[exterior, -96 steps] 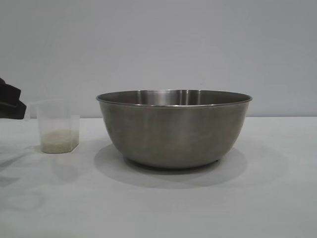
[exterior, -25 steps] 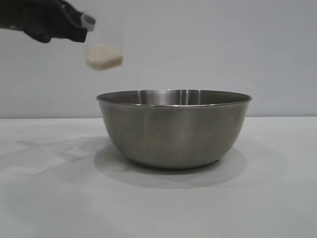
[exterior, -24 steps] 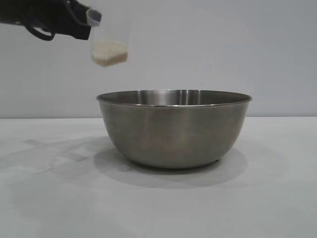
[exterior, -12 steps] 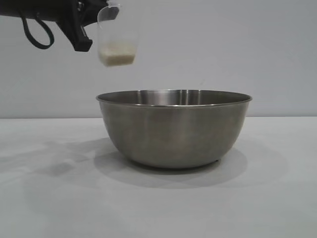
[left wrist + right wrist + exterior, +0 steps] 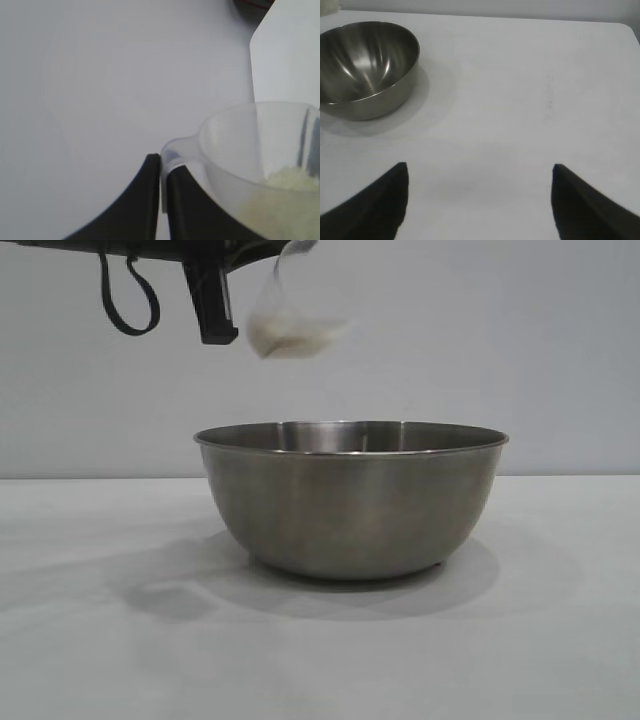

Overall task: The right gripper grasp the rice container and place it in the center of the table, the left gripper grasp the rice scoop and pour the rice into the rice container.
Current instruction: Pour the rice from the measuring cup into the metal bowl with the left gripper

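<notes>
The steel rice container (image 5: 352, 498) stands on the white table (image 5: 90, 640) at the middle; it also shows in the right wrist view (image 5: 365, 70), and looks empty there. My left gripper (image 5: 235, 265) is high above the container's left rim, shut on the handle of the clear rice scoop (image 5: 290, 325), which is tilted. Off-white rice (image 5: 290, 338) lies in the scoop's lower part. In the left wrist view my left gripper (image 5: 164, 165) pinches the scoop's handle (image 5: 175, 152), with rice (image 5: 285, 185) inside. My right gripper (image 5: 479, 167) is open and empty, away from the container.
A plain grey wall stands behind the table. The table's far right corner (image 5: 627, 27) shows in the right wrist view. Shadows of the arm and scoop fall on the table left of the container (image 5: 165, 595).
My left gripper has lifted the scoop off the table at the left, carried it up and rightward toward the container, and now tilts it over the left rim.
</notes>
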You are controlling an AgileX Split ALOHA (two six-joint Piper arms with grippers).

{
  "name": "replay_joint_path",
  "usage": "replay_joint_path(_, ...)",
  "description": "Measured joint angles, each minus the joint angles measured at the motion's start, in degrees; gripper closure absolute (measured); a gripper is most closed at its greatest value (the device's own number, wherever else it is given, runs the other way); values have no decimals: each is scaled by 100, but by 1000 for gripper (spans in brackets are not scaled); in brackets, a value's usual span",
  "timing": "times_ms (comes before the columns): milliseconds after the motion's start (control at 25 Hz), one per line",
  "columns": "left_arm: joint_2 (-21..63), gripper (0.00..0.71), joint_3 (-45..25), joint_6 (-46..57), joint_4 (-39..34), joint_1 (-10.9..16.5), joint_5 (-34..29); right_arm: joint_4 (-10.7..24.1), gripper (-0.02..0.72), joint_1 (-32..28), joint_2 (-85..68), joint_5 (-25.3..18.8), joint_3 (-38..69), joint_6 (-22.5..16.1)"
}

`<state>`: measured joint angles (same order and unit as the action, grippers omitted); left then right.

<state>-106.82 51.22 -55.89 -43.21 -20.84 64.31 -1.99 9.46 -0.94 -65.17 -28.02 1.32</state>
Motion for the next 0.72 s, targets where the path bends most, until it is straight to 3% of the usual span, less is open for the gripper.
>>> replay_joint_path(280, 0, 710, 0, -1285, -10, -230, -319, 0, 198, 0, 0, 0, 0, 0)
replay_joint_path(720, 0, 710, 0, -3329, -10, -233, -544, 0, 198, 0, 0, 0, 0, 0)
